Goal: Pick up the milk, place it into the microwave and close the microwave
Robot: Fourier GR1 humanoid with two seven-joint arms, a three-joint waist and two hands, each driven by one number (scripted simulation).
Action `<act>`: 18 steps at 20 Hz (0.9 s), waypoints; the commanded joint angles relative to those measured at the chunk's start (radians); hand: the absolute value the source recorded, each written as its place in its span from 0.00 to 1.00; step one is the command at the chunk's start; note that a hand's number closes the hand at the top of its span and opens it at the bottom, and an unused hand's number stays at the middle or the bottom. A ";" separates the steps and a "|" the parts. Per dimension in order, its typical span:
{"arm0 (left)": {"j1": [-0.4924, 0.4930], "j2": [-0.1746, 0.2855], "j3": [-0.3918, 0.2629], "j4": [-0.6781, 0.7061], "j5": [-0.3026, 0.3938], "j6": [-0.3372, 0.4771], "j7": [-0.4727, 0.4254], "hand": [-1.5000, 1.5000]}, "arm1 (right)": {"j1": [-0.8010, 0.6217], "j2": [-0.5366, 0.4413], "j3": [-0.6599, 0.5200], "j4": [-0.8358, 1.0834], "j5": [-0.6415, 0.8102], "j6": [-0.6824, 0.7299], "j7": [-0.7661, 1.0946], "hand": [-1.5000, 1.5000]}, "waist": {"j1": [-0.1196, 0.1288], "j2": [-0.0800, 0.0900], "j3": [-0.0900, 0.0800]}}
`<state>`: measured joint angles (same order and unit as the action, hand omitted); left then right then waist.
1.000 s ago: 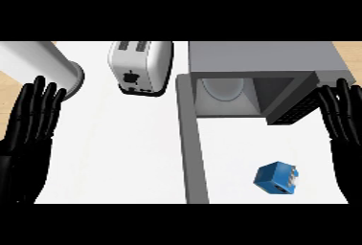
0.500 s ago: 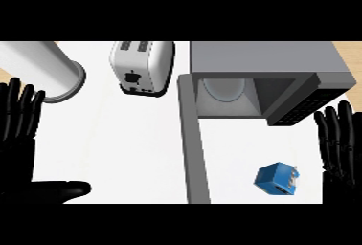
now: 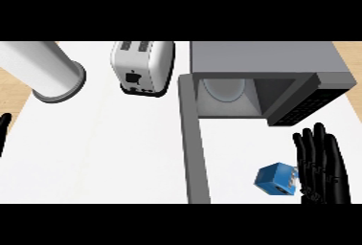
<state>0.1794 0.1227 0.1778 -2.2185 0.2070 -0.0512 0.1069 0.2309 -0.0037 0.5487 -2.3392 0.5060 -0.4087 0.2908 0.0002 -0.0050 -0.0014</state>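
- The milk carton [image 3: 276, 179] is a small blue box with a paler printed face. It stands on the white tabletop [image 3: 106, 153], near the view's lower edge, below the microwave's opening and right of its open door.
- The right robot hand [image 3: 324, 174] is just beside the carton on its right. It is flat and black, its fingers straight, lying side by side and pointing up the view towards the microwave. It holds nothing, and I cannot tell whether its edge touches the carton.
- The microwave [image 3: 262, 57] is a grey box with its cavity open. A pale round turntable [image 3: 225, 88] shows inside, and a dark control panel [image 3: 308, 103] sits at the right of the opening.
- The microwave door [image 3: 194, 153] is swung out and shows as a long grey strip running down the tabletop. It stands between the carton and the tabletop's left part.
- Left of the microwave stands a shiny metal toaster [image 3: 141, 67] with two slots on top.
- Further left is a tall, smooth white cylinder [image 3: 39, 67] with a grey rim.
- Only a dark sliver of the left robot hand [image 3: 3, 131] shows at the left edge, so its pose cannot be told.
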 commanded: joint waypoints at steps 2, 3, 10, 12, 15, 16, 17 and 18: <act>0.126 0.020 0.071 -0.082 0.097 -0.073 -0.002 0.00 | 0.056 -0.001 0.061 -0.034 0.201 -0.053 0.060 0.00 | 0.005 -0.001 0.000; 0.156 0.026 0.111 -0.083 0.143 -0.107 -0.041 0.00 | 0.095 -0.011 0.053 -0.029 0.187 -0.069 0.056 0.00 | 0.006 -0.002 0.000; 0.186 -0.011 0.115 -0.139 0.146 -0.115 0.009 0.00 | 0.157 -0.034 0.071 0.148 0.085 -0.197 -0.162 0.00 | 0.002 0.002 0.002; 0.197 -0.027 0.134 -0.150 0.156 -0.136 0.001 0.00 | 0.159 -0.078 0.022 0.076 0.039 -0.150 -0.098 0.00 | 0.002 0.003 0.001; 0.210 -0.032 0.155 -0.107 0.160 -0.177 -0.034 0.00 | 0.218 -0.126 -0.050 0.128 -0.108 -0.180 -0.259 0.00 | -0.001 0.003 0.002; 0.213 -0.001 0.204 -0.105 0.220 -0.195 -0.019 0.00 | 0.135 -0.088 -0.122 0.152 -0.125 -0.172 -0.192 0.00 | 0.004 0.004 0.002; 0.242 -0.031 0.165 -0.250 0.202 -0.136 0.073 0.00 | 0.185 -0.099 -0.095 0.154 -0.115 -0.182 -0.219 0.00 | 0.003 0.003 0.002; 0.268 -0.037 0.206 -0.188 0.235 -0.203 -0.003 0.00 | 0.167 -0.093 -0.097 0.139 -0.111 -0.170 -0.171 0.00 | 0.005 0.003 0.001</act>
<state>0.3983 0.1034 0.3434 -2.3538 0.3795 -0.2140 0.1074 0.3952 -0.0962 0.4863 -2.2215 0.4348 -0.5700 0.1212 0.0033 -0.0023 0.0004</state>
